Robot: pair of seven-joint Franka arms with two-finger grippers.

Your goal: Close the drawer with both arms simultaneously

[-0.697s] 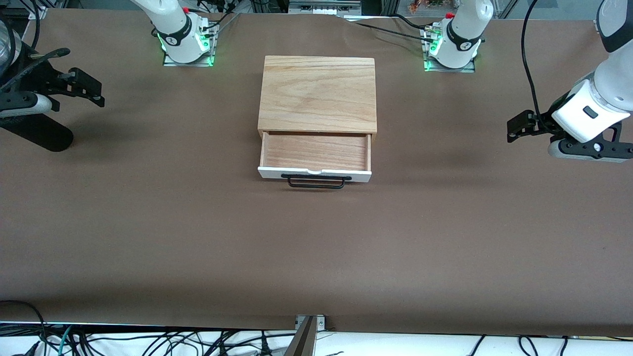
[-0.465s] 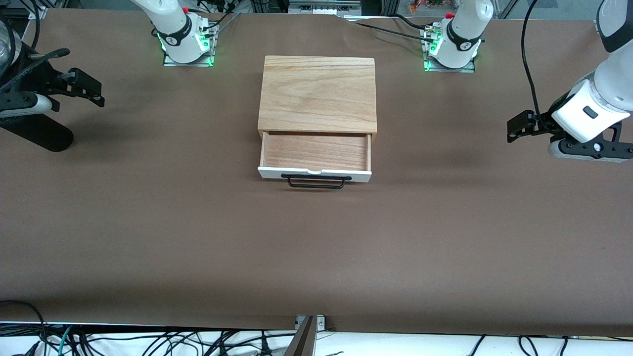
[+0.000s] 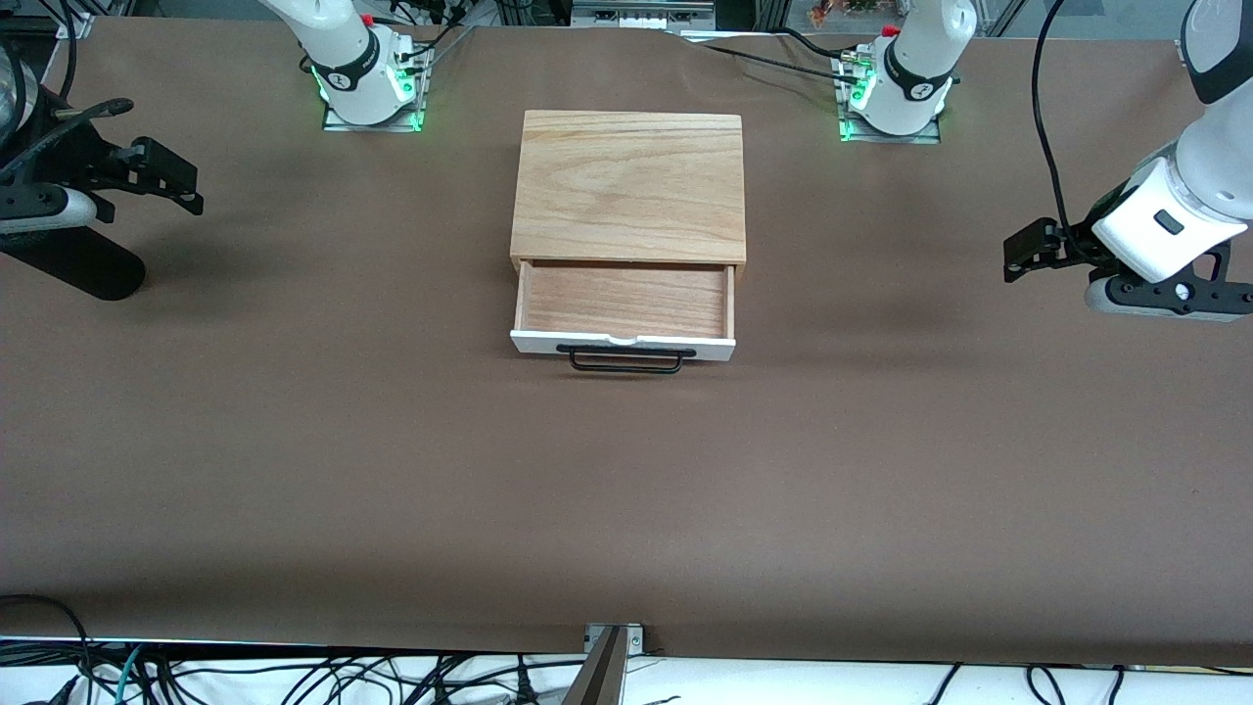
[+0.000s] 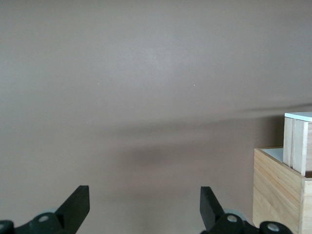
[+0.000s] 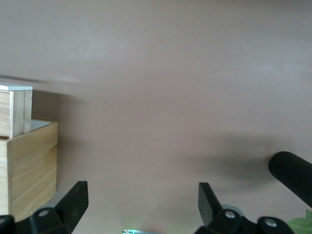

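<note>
Drawer: the shallow light-wood drawer (image 3: pixel 625 302) with a white front panel stands pulled out of the light-wood box (image 3: pixel 627 188), its bare wooden floor showing.
Facing: the white front faces the front camera; the drawer's long side runs across the table from one arm's end toward the other.
Handle: a black wire bar handle (image 3: pixel 626 359) lies along the white front, on the side nearest the front camera.
Place: box and drawer sit mid-table, between the two arm bases, on the brown table cover (image 3: pixel 626 490).
Left gripper: the small black left gripper (image 3: pixel 1023 257) hangs over the table at the left arm's end, well apart from the drawer, holding nothing; in the left wrist view its fingers (image 4: pixel 77 206) are spread wide.
Right gripper: the small black right gripper (image 3: pixel 176 181) hangs over the table at the right arm's end, also well apart from the drawer and holding nothing; the right wrist view shows its fingers (image 5: pixel 75 199) spread wide.
Wrist views: each shows a corner of the box with the drawer's white-edged side sticking out.
</note>
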